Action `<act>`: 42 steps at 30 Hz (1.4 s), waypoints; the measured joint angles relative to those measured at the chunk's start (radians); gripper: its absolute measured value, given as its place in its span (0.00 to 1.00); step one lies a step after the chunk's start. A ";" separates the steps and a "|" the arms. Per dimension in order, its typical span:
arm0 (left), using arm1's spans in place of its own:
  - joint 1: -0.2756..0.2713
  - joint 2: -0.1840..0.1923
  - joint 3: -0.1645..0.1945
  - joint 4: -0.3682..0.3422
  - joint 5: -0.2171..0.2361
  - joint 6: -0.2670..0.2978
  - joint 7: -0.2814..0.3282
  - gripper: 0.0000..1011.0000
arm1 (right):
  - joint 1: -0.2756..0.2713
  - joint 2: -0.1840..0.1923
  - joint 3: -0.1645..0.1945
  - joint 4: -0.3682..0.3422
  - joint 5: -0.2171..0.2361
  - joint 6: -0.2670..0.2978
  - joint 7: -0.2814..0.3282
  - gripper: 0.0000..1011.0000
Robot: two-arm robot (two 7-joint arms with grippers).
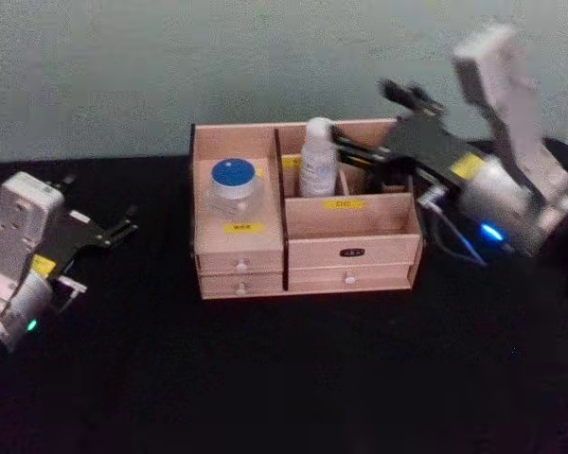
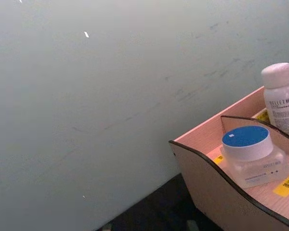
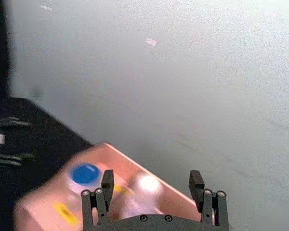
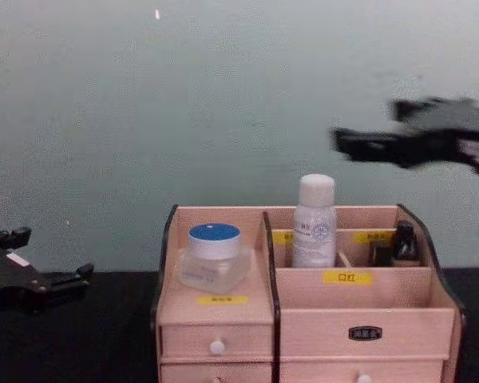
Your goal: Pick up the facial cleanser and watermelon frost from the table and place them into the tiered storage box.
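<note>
Right pincer (image 3: 151, 185): fingers spread wide, nothing between them, touching nothing. In the chest view it hangs in the air above the right half of the tiered storage box (image 4: 303, 319), well clear of the rim and blurred, so its exact finger outline there is hard to read. From the head view the right arm comes in from the right, wrist angled up, pincer (image 1: 360, 144) pointing left over the back of the box, just beside the facial cleanser (image 1: 317, 156).

Facial cleanser (image 4: 314, 222) stands upright in the rear compartment right of the central divider, cap above the rim. Watermelon frost (image 4: 214, 255) sits on the left compartment's shelf, blue lid up, slightly turned. Both blurred in the right wrist view; bottle print unreadable.

A small dark bottle (image 4: 405, 243) stands at the rear right, partly hidden by the box wall. The box's lower drawers are cut off at the chest view's bottom edge.

Left pincer (image 1: 123, 229): open, empty, held low over the black worktop (image 1: 293, 378), well left of the box, arm idle.
</note>
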 joint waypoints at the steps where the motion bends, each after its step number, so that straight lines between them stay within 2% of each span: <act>1: 0.000 0.000 0.000 0.000 0.000 0.000 0.000 0.99 | -0.027 0.003 0.016 -0.014 -0.004 -0.002 -0.024 0.99; 5: 0.000 0.000 0.000 0.000 0.000 0.000 0.000 0.99 | -0.165 0.009 0.101 -0.062 -0.032 -0.010 -0.160 0.99; 8: 0.000 0.000 0.000 0.000 0.000 0.000 0.000 0.99 | -0.235 -0.002 0.148 -0.066 -0.046 -0.016 -0.232 0.99; 9: 0.000 0.000 0.000 0.000 0.000 0.000 0.000 0.99 | -0.235 -0.002 0.148 -0.066 -0.046 -0.016 -0.232 0.99; 11: 0.000 0.000 0.000 0.000 0.000 0.000 0.000 0.99 | -0.277 -0.018 0.179 -0.061 -0.058 -0.019 -0.280 0.99; 15: 0.000 0.000 0.000 0.000 0.000 0.000 0.000 0.99 | -0.303 -0.038 0.200 -0.034 -0.067 -0.017 -0.309 0.99; 29: 0.000 0.000 0.000 0.000 0.000 0.000 0.000 0.99 | -0.287 -0.098 0.206 0.073 -0.069 0.018 -0.279 0.99; 35: 0.000 0.000 0.000 0.000 0.000 0.000 0.000 0.99 | -0.280 -0.114 0.208 0.090 -0.081 0.039 -0.271 0.99; 42: 0.000 0.000 0.000 0.000 0.000 0.000 0.000 0.99 | -0.277 -0.117 0.208 0.093 -0.087 0.048 -0.268 0.99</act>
